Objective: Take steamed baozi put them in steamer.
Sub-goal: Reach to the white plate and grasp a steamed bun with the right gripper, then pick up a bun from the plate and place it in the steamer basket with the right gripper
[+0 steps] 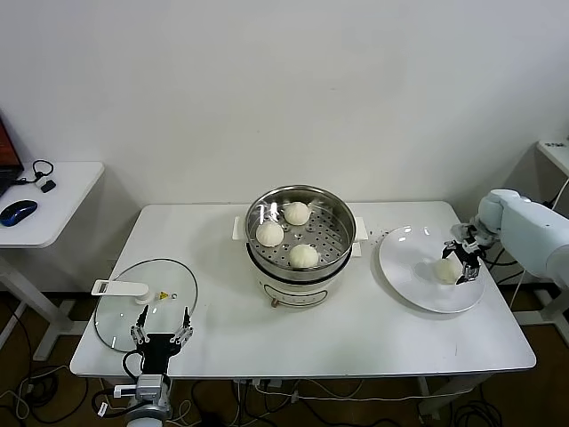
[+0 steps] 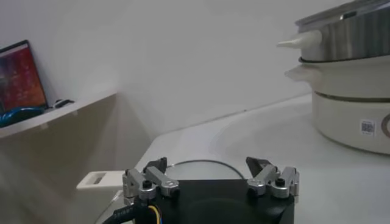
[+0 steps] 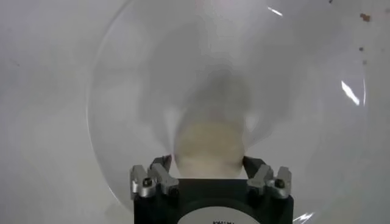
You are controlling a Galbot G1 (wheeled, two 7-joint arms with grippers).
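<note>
White table (image 1: pixel 356 338) holds everything here. Nearest of all, at the near left edge, the left gripper (image 1: pixel 162 331) waits with its fingers spread wide and nothing between them. Just past it lies a round glass lid (image 1: pixel 147 302) with a white handle (image 1: pixel 120 287), flat on the table.

Over on the right side sits a flat white plate (image 1: pixel 409 276). One steamed baozi (image 1: pixel 446 269) rests on it, soft and round. The right gripper (image 1: pixel 463 257) is down at this bun, with one finger on each side of it (the wrist camera shows the bun (image 3: pixel 210 146) tucked right between the two fingers (image 3: pixel 159 167)). The fingers are close around the bun, and I cannot tell for sure that they are squeezing it. The bun sits on the plate.

Farther back, in the middle of the table, stands the steamer (image 1: pixel 336 233), a shiny metal basket on a white pot. Three more buns are inside it: one near (image 1: pixel 303 255), one to the left (image 1: pixel 269 234) and one far (image 1: pixel 297 213). They sit close together on the floor with little holes.

Far off to the left is a small side table (image 1: pixel 62 200) with a blue mouse (image 1: pixel 18 212) on it.
</note>
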